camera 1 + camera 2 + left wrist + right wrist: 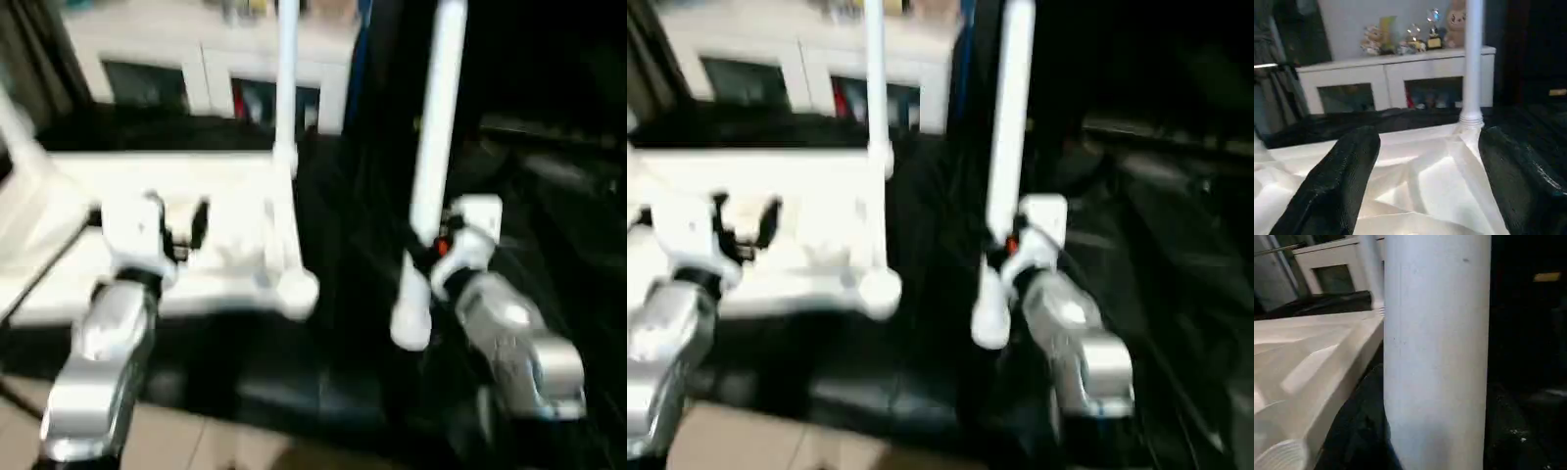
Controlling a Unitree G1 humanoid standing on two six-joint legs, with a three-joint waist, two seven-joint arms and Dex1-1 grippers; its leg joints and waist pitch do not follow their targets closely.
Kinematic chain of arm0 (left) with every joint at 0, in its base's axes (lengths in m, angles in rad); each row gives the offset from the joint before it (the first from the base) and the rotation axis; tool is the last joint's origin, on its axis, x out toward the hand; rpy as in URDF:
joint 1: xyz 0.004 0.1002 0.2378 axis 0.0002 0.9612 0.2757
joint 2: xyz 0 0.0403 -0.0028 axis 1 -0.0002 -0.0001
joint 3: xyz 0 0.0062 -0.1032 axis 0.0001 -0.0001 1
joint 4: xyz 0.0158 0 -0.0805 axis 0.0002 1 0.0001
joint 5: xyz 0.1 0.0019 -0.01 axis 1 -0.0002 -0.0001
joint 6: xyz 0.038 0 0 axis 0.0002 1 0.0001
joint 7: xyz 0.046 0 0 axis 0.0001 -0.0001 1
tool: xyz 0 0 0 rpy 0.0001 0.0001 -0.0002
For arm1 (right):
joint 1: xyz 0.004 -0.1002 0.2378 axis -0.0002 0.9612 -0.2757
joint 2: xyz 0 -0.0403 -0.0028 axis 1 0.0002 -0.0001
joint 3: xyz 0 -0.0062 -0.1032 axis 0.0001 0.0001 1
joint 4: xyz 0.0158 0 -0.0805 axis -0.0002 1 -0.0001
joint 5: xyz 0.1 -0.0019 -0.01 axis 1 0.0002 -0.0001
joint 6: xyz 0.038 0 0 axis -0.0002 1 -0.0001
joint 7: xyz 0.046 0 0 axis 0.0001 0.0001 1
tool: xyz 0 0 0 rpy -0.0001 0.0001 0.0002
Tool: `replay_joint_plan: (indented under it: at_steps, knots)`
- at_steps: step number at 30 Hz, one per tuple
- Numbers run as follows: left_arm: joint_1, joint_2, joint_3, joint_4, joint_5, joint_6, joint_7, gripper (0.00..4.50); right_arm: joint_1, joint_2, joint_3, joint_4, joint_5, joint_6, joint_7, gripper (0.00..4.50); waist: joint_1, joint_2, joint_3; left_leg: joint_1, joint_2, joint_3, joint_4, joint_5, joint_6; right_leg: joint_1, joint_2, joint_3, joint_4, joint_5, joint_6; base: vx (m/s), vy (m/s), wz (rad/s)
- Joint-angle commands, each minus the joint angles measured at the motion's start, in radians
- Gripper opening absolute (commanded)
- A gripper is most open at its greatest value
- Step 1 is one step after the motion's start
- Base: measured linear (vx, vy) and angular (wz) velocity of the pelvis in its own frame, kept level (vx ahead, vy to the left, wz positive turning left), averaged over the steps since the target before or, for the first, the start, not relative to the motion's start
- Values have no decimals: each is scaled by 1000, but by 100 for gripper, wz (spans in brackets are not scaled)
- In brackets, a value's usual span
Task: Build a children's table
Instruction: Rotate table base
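Observation:
The white tabletop point(196, 186) lies upside down on a dark surface, ribbed underside up. One white leg point(287, 78) stands upright in its far right corner socket. The near right corner socket point(297, 292) holds no leg. My left gripper point(176, 223) hovers over the tabletop's near part, open, with nothing between its black fingers point(1347, 171). To the right of the tabletop, my right gripper point(431, 250) is shut on a second leg point(436, 127). It holds this leg nearly upright, and the leg's lower end point(411, 328) hangs apart from the near right socket.
A white cabinet with glass doors point(206, 69) stands behind the tabletop, with small figures on top point(1415, 36). A white slanted piece point(22, 142) shows at the far left edge. Dark cloth point(549, 196) covers the area to the right.

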Motion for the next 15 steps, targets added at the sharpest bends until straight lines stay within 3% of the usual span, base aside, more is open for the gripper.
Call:
replay_joint_plan:
  at_steps: [1, 2, 3, 4, 5, 6, 7, 8, 9, 10, 11, 12, 13, 14, 15]
  knots:
    - [-14, 3, 10, -10, -5, 22, -16, 373, -1, 6, 12, -9, -3, 23, 1, 175, 23, -1, -32, -2, -2, 6, -44, -241, 5, 46, -130, 91, -180, -594, 87, 0, 0, 0]
    - [-13, 4, 9, -11, -3, 23, -17, 373, 0, 7, 12, -10, -3, 24, 1, 175, 30, 0, -33, -9, -1, 6, -39, -224, 24, 52, -147, 104, -182, -593, 75, 0, 0, 0]
    - [-6, 5, 8, -17, -1, 31, -18, 373, 8, 7, 14, -18, 2, 28, -1, 175, 43, 2, -31, -13, 5, -1, -27, -190, 55, 55, -178, 126, -189, -590, 46, -33, 88, -2]
    - [-3, 3, 9, -20, -4, 34, -18, 373, 11, 7, 14, -21, 4, 30, -3, 175, 59, -1, -27, -19, 9, -9, 4, -171, 84, 57, -224, 156, -202, -616, 37, -25, 146, 1]
    - [2, 5, 7, -21, -2, 33, -18, 373, 14, 7, 16, -23, 4, 29, -3, 175, 66, -1, -26, -21, 13, -16, 20, -168, 96, 58, -251, 169, -210, -643, 36, -25, 146, 1]
    - [5, 5, 7, -20, -2, 30, -19, 373, 16, 8, 17, -25, 2, 29, -4, 175, 72, 7, -22, -16, 24, -30, 24, -176, 98, 55, -266, 171, -218, -676, 6, -16, 202, 0]
    - [8, 7, 6, -19, -1, 27, -20, 373, 18, 8, 18, -26, -1, 30, -7, 175, 70, 16, -26, -16, 23, -32, -7, -183, 109, 60, -230, 146, -205, -613, -33, -3, 243, 2]
    - [9, 7, 6, -19, 0, 26, -21, 373, 18, 10, 17, -28, -4, 32, -8, 175, 67, 22, -33, -2, 19, -24, -29, -189, 118, 54, -193, 124, -192, -550, -43, -3, 243, 2]
    - [9, 1, 8, -18, -4, 27, -18, 373, 18, 11, 16, -29, -7, 33, -8, 175, 43, 45, -54, 45, 6, -3, -68, -170, 159, 28, -104, 74, -141, -339, -50, 5, 255, 6]
    - [6, -1, 8, -15, 8, 27, -9, 373, 17, 12, 15, -32, -7, 35, -7, 175, 1, 62, -54, 77, -2, -4, -97, -150, 232, -17, -14, 11, -57, -161, -31, 8, 261, 10]
    - [2, -3, 5, -13, 19, 28, -3, 373, 15, 12, 15, -32, -7, 36, -5, 175, -7, 56, -55, 76, 7, -10, -108, -147, 257, -23, 6, -5, -9, -104, -19, 8, 261, 10]
    - [0, -12, -4, -14, 33, 35, 8, 373, 12, 7, 13, -29, -7, 38, 1, 175, -8, 53, -55, 44, 35, -23, -119, -135, 244, -23, 1, -7, 31, -33, 8, -20, 240, 6]
    - [1, -15, -5, -15, 34, 34, 10, 373, 12, 5, 13, -29, -8, 38, 3, 175, 2, 48, -52, 21, 62, -32, -123, -190, 126, -14, -25, 15, 2, 22, 4, -51, 172, 1]
    - [2, -18, -5, -16, 34, 34, 12, 373, 12, 4, 13, -28, -8, 38, 4, 175, -1, 42, -54, 14, 65, -39, -126, -248, 13, -5, -36, 29, -16, 64, -10, -51, 172, 1]
    - [5, -25, -6, -21, 34, 34, 16, 373, 10, 0, 14, -23, -11, 35, 6, 175, -11, 20, -57, 20, 58, -52, -121, -380, -151, 15, -75, 59, -54, 102, -38, -62, 117, 2]
